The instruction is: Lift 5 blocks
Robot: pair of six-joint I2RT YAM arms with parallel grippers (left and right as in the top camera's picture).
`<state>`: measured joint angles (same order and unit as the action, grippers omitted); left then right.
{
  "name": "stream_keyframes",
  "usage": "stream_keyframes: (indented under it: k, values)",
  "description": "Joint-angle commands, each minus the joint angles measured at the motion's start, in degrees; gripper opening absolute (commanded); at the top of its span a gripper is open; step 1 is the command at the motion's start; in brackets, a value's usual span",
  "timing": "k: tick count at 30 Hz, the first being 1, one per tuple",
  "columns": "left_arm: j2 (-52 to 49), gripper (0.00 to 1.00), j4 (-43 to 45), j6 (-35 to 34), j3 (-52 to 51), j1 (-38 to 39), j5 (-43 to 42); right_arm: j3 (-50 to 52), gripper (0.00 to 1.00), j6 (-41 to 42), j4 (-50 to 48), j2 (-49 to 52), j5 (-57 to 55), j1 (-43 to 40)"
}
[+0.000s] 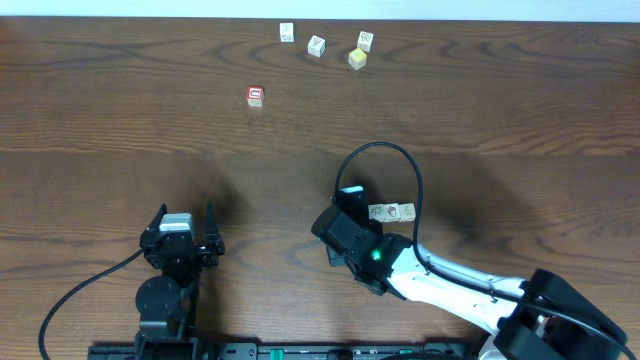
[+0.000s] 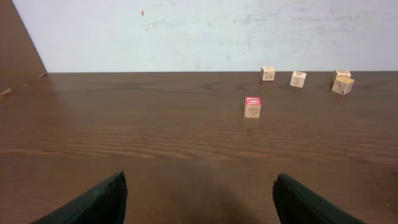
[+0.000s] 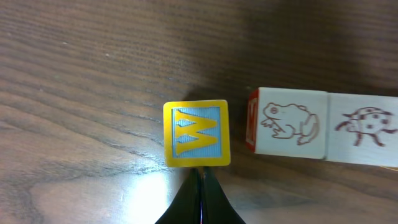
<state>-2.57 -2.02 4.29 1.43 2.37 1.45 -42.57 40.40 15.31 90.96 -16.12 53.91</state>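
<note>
Surface: dark wood-grain table [image 1: 100, 150], white wall [image 2: 186, 31] behind.
Writing: yellow "W" on blue, yellow border, on the W block [image 3: 196, 134]; marks on the far cubes are too small to read.
W block: right at the right gripper's tips.
Frog block [image 3: 292, 122]: just right of the W block, touching the ladybug block [image 3: 364, 130].
Far blocks [image 1: 316, 46]: four near the far edge, one yellow.
Red cube [image 1: 255, 96]: alone, left of them.
Right gripper [image 3: 200, 180]: fingers pressed together, holding nothing.
Left gripper [image 2: 199, 199]: fingers wide apart over bare wood.
</note>
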Motion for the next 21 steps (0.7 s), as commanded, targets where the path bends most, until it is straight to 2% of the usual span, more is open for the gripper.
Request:
stream_keyframes:
  k: [1,21]
  values:
    - [0.09,0.75,-2.03,-0.46,-1.20,0.22,0.63,0.22,0.01,0.68,-0.39,0.87,0.59,-0.70]
    - [0.09,0.75,-2.01,-0.46,-1.20,0.22,0.63,0.22,0.01,0.66,-1.51,0.90,-0.33,-0.68]
